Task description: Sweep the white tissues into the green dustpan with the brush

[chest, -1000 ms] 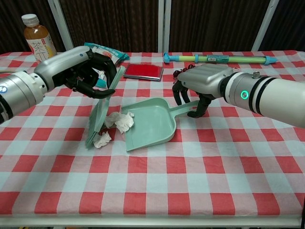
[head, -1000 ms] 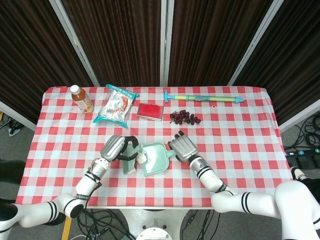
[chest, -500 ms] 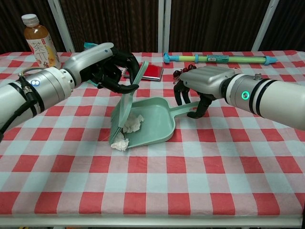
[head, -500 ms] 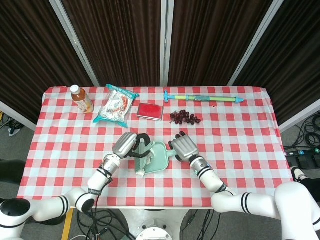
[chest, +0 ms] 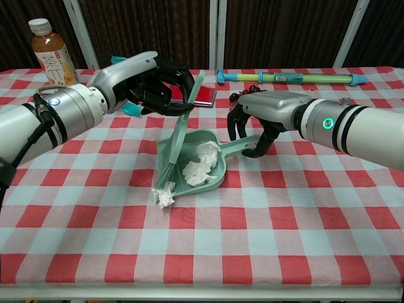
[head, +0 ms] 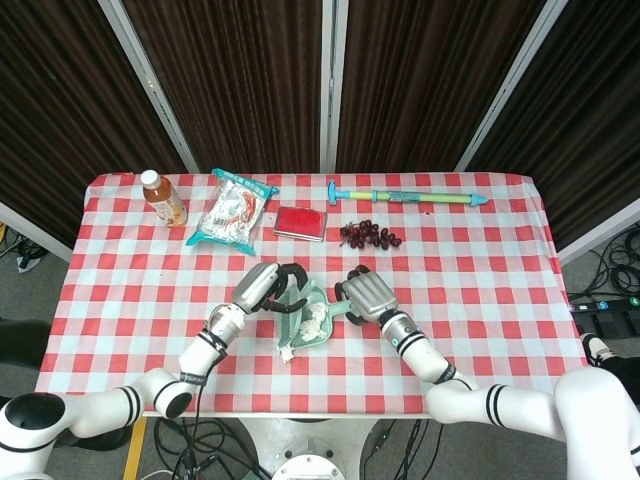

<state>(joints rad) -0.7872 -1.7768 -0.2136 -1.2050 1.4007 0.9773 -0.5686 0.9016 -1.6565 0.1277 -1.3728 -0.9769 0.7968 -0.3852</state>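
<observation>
My left hand (chest: 142,82) (head: 258,289) grips the handle of the green brush (chest: 178,145) (head: 288,322), which slants down to the front lip of the green dustpan (chest: 218,177) (head: 322,339). Two crumpled white tissues (chest: 201,164) (head: 311,322) lie inside the pan. Another tissue (chest: 165,195) (head: 286,354) lies on the cloth just outside the lip, under the bristle tips. My right hand (chest: 268,117) (head: 367,296) holds the dustpan's handle (chest: 248,144) from the right, fingers curled around it.
Along the back stand a tea bottle (head: 162,197) (chest: 50,50), a snack bag (head: 232,212), a red box (head: 300,222) (chest: 205,95), a dark grape bunch (head: 370,235) and a long toy water tube (head: 405,195) (chest: 290,77). The red checked tablecloth (chest: 252,252) spreads in front.
My left hand swept the brush rightward, pushing two tissues into the dustpan. One tissue trailed along and now lies at the pan's lip. The right hand has kept hold of the handle.
</observation>
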